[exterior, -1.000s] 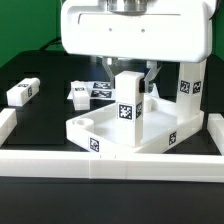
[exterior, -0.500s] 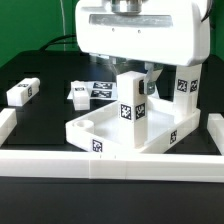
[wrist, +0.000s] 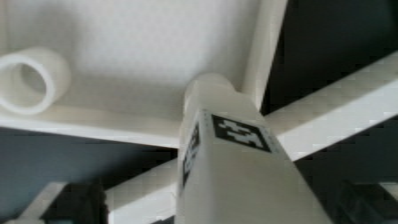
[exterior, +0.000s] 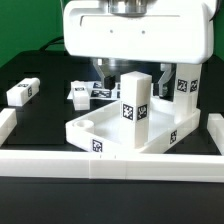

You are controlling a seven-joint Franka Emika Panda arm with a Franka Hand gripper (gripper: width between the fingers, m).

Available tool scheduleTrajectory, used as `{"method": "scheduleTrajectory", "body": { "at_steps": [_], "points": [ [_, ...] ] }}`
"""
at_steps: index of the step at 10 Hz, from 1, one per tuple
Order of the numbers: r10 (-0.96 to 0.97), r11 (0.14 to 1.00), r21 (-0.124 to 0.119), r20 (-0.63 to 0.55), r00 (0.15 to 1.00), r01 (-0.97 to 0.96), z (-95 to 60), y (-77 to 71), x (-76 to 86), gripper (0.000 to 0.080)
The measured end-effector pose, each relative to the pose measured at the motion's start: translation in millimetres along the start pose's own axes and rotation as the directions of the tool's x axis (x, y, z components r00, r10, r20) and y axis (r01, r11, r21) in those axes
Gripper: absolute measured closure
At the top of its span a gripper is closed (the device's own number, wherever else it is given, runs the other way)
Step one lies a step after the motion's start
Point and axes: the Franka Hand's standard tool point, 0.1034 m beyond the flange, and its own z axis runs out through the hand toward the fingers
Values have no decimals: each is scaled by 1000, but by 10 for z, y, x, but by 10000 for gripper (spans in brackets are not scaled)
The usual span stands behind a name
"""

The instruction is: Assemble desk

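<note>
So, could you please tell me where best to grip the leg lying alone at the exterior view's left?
Probably the leg at mid-length, across its two long flat sides, coming from straight above: it lies on its side on the table with nothing touching it.

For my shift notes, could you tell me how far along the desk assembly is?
Done, apparently: one leg upright at the tabletop's right corner. In hand: open gripper straddles a second upright leg on the tabletop. Left: two loose legs on the table.

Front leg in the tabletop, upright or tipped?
Upright. The leg stands on end in the tabletop, its sides vertical and its tag level in the exterior view.
</note>
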Motion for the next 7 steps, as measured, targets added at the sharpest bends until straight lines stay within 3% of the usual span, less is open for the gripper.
{"method": "scheduleTrajectory", "body": {
  "at_steps": [3, 7],
  "points": [
    [-208, 978, -1, -3, 978, 208, -20, -50, -5, 150],
    [-483, 876, -8, -1, 876, 483, -21, -103, -26, 150]
  ]
}}
